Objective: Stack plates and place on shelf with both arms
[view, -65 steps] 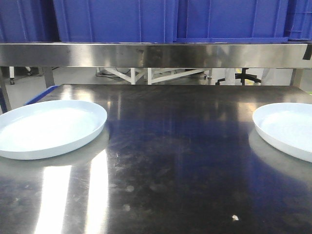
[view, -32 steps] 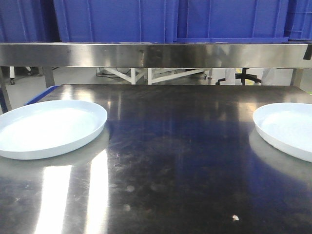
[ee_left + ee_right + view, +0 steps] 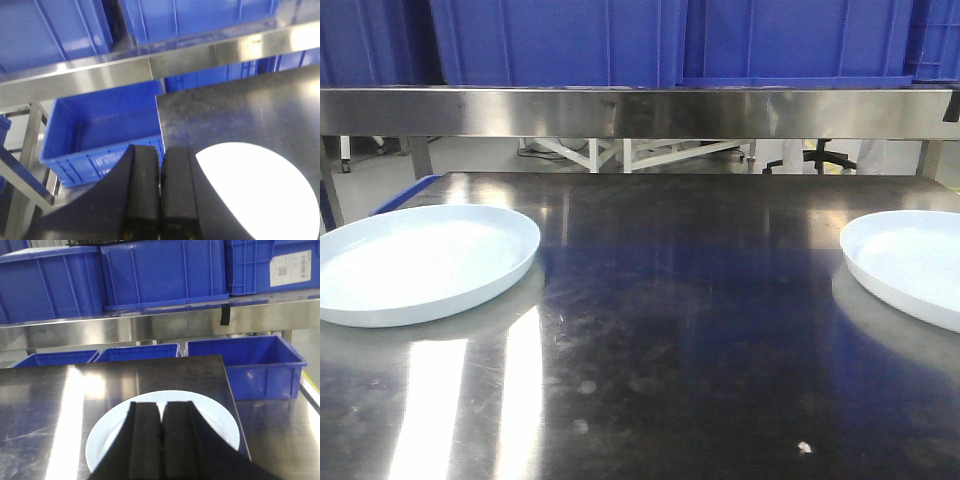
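On the dark, glossy steel tabletop (image 3: 690,330), two pale bluish-white plates are seen lying flat and well apart in the front-facing view: the left plate (image 3: 420,262) at the left edge of the frame, slightly cut off by it, and the right plate (image 3: 910,265) at the right edge, shown only in part. Bright streaks of light are reflected on the tabletop in the lower left of that frame. Behind the plates, a stainless shelf (image 3: 640,112) is stretched across the upper part of the frame, and blue crates (image 3: 560,40) are stacked on it. In the left wrist view, the left gripper (image 3: 161,157) is shown at the bottom centre with its jaws pressed together pad to pad. The left plate (image 3: 260,190) is seen at the lower right of that frame, its left rim partly covered by the black gripper body, and it is set near the tabletop's corner. A blue bin (image 3: 105,135) is seen beyond the tabletop's edge on a lower level. In the right wrist view, the right gripper (image 3: 161,415) is likewise shown with its jaws together, held above the near part of the right plate (image 3: 212,417), which lies close to the tabletop's right edge. Neither gripper touches a plate.
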